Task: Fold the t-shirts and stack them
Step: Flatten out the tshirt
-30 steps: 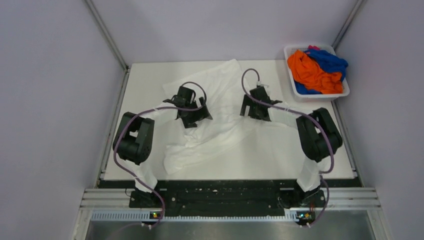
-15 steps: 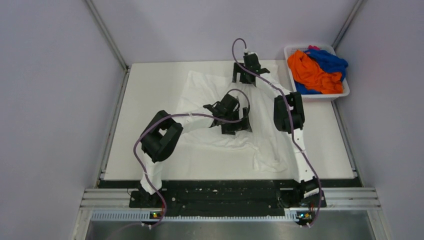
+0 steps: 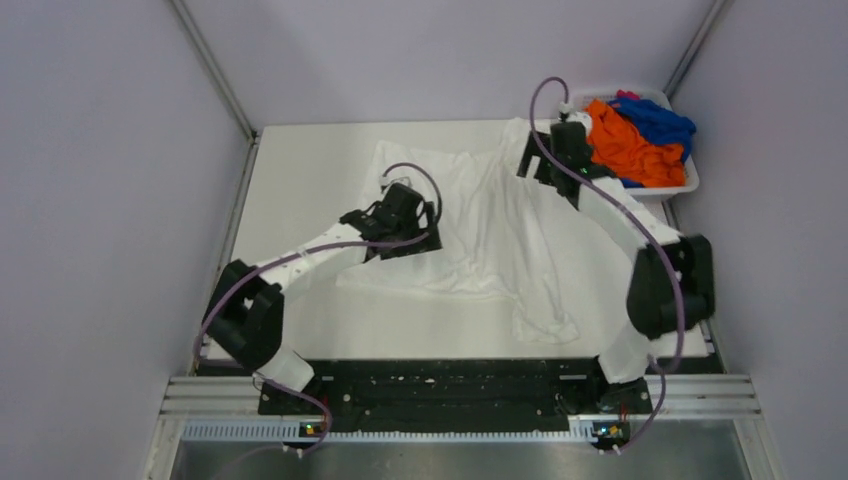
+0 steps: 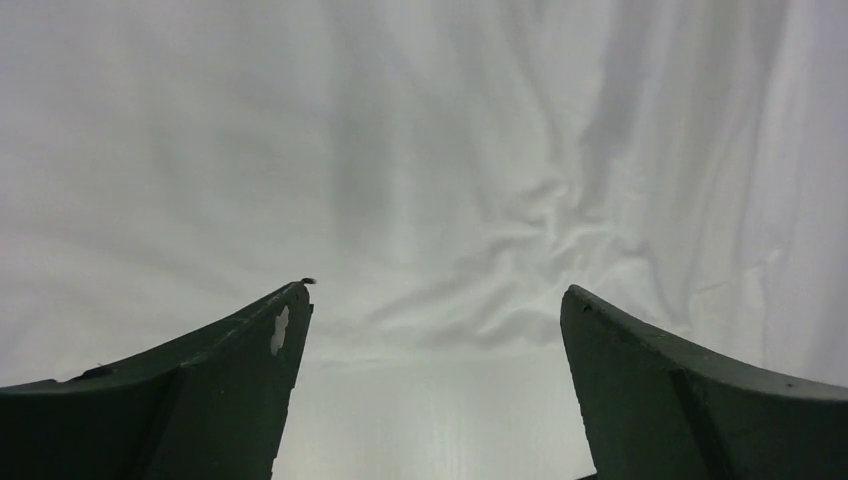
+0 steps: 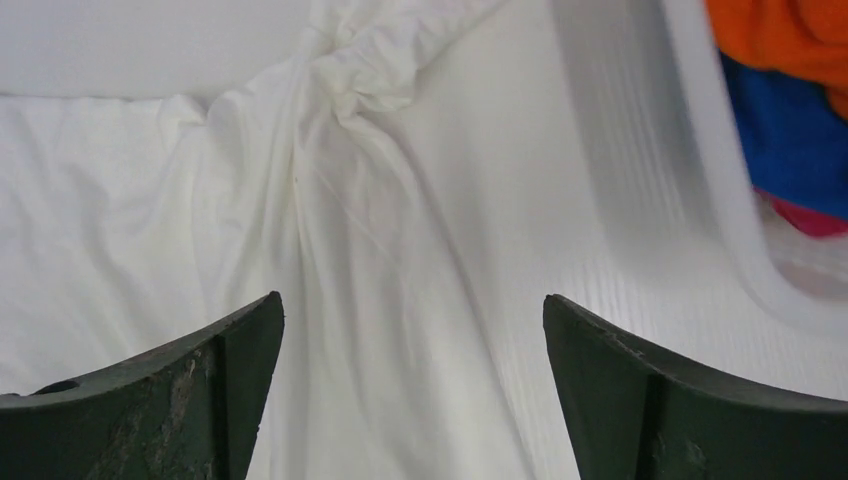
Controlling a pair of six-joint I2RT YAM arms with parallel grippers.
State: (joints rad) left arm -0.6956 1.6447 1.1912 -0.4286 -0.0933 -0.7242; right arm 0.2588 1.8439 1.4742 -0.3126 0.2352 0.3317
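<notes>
A: Where is the white t-shirt (image 3: pixel 480 230) found?

B: It is spread, creased, over the middle and far right of the table (image 3: pixel 300 170). Its far corner is bunched close to the white basket (image 3: pixel 660 192), and a crumpled tail is trailed toward the near edge.

A: What is seen in the basket?

B: An orange shirt (image 3: pixel 625 145) is heaped over a blue shirt (image 3: pixel 660 120), and a pink-red shirt (image 5: pixel 815 220) is glimpsed under them.

A: Where is open room left?

B: Bare table is seen left of the cloth, along the near edge, and in a strip on the right below the basket.

A: How is the left gripper (image 4: pixel 435 290) placed?

B: It is held over the shirt's near-left border with the jaws spread wide and nothing gripped. Bare table is seen between the fingers and cloth just ahead of them.

A: And the right gripper (image 5: pixel 412 305)?

B: It is also spread wide and nothing is held. It is placed above the shirt's far right part, with the bunched corner ahead and the basket wall just to its right.
</notes>
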